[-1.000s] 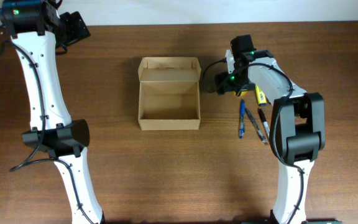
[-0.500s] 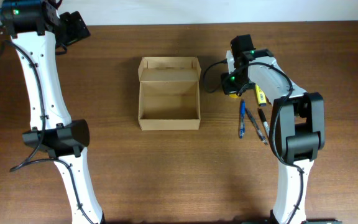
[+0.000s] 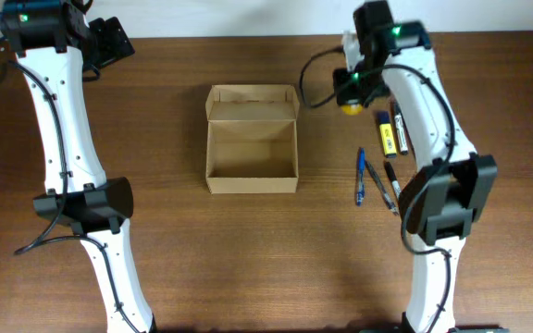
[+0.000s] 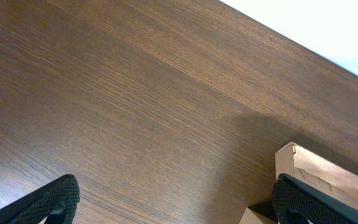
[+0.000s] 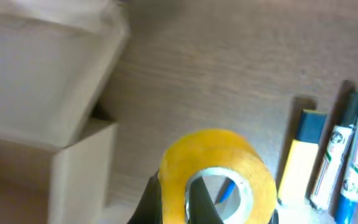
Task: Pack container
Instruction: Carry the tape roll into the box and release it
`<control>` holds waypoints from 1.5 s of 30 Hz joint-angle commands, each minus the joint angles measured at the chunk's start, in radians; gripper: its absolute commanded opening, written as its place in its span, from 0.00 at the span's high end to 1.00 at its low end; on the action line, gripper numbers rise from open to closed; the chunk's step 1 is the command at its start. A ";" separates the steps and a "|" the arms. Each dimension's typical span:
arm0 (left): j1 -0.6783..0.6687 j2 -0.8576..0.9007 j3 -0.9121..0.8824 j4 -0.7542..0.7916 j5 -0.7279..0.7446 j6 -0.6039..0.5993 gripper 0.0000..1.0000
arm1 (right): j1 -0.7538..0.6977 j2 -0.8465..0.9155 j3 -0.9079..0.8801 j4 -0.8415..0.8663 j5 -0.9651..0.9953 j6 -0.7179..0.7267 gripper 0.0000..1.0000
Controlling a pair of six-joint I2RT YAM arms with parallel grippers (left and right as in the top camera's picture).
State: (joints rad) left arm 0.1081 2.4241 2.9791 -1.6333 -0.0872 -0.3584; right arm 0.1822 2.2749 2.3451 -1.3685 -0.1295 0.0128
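Observation:
The container [image 3: 253, 139], a tan cardboard box with its lid flap folded back on the far side, lies open and looks empty at the table's middle. To its right, above the table, my right gripper [image 3: 348, 92] is shut on a yellow tape roll [image 3: 350, 105]. In the right wrist view one finger sits inside the tape roll's [image 5: 219, 174] hole and the other outside its wall, with the right gripper [image 5: 176, 202] near the container's corner [image 5: 73, 149]. My left gripper [image 3: 111, 39] hangs open at the far left; its left gripper [image 4: 179, 208] fingers frame bare wood, with the container's edge [image 4: 319, 171] just in view.
Right of the box lie a blue pen [image 3: 361, 176], a black pen [image 3: 391, 187] and a yellow-and-blue marker [image 3: 387, 135] beside a dark marker [image 3: 399, 125]. These markers [image 5: 347, 155] show at the right of the right wrist view.
My right gripper has shut on the yellow tape roll and lifted it, moving up and toward the table's far side. The left arm has not moved.

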 commanded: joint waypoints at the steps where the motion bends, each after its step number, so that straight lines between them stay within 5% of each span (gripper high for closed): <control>1: 0.004 0.002 0.015 0.001 -0.015 0.009 0.00 | 0.089 -0.042 0.154 -0.077 -0.024 -0.064 0.96; 7: 0.004 0.002 0.015 0.001 -0.015 0.009 0.00 | 0.251 -0.042 0.237 -0.159 -0.015 -0.229 0.96; 15: 0.004 0.002 0.015 0.001 -0.015 0.009 0.00 | 0.443 -0.027 0.109 -0.080 0.032 -0.436 0.97; 31: 0.004 0.002 0.015 0.001 -0.015 0.009 0.00 | 0.478 -0.010 -0.416 0.318 0.040 -0.450 0.96; 40: 0.004 0.002 0.015 0.001 -0.015 0.009 0.00 | 0.477 -0.019 -0.461 0.347 0.088 -0.388 0.96; 43: 0.004 0.002 0.015 0.001 -0.015 0.009 0.00 | 0.477 -0.034 -0.409 0.279 0.124 -0.370 0.71; 44: 0.004 0.002 0.015 0.001 -0.015 0.009 0.00 | 0.477 -0.040 -0.381 0.251 0.132 -0.369 0.53; 45: 0.004 0.002 0.015 0.001 -0.015 0.009 0.00 | 0.477 -0.046 -0.359 0.233 0.138 -0.360 0.53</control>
State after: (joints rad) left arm 0.1081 2.4241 2.9791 -1.6333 -0.0872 -0.3580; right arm 0.6598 2.2608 1.9076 -1.1099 -0.0406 -0.3794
